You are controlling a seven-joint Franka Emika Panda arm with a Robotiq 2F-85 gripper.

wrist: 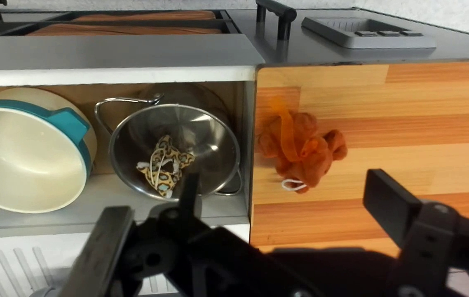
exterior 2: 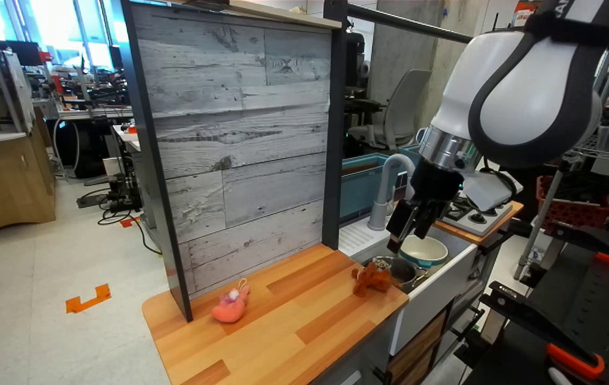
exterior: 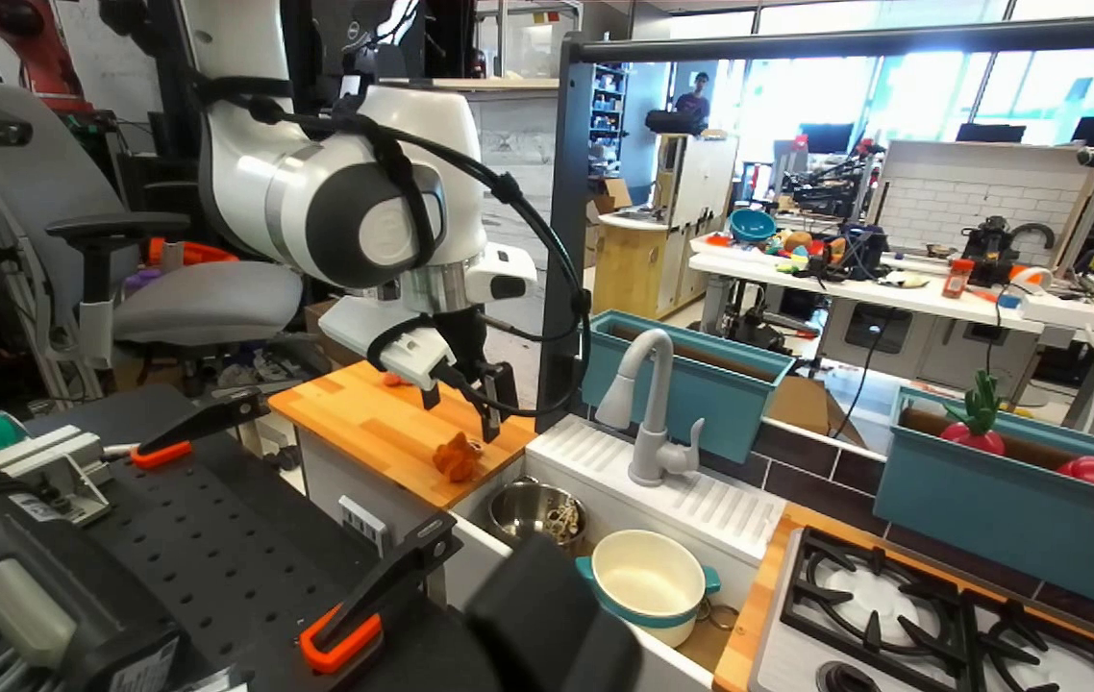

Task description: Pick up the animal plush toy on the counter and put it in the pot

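- Plush toy (wrist: 312, 157), one, animal-shaped, orange-brown; lies on the wooden counter (wrist: 416, 136), just beside its left edge in the wrist view, not yet picked up.
- Trim: orange ribbon (wrist: 287, 138) over the body; white loop (wrist: 292, 180) at one end.
- Handling, as judged: light, soft, yielding, hardly fragile; the cloth should grip rather than slip.
- Suggested hold: across the thick middle, squeezed well; ribbon or loop alone would make a poor, swinging grasp.
- Gripper (exterior: 460, 411), one: raised higher than the counter, apart from the plush toy; fingers spread wide, nothing held.
- Pot (wrist: 24, 161), cream inside, teal handles (wrist: 69, 123); stands in the sink (exterior 2: 438, 291), farther left in the same view.
- Steel pot (wrist: 214, 161), containing a spotted toy (wrist: 164, 169); sits between plush toy and pot, so a short carry could end in the wrong vessel.
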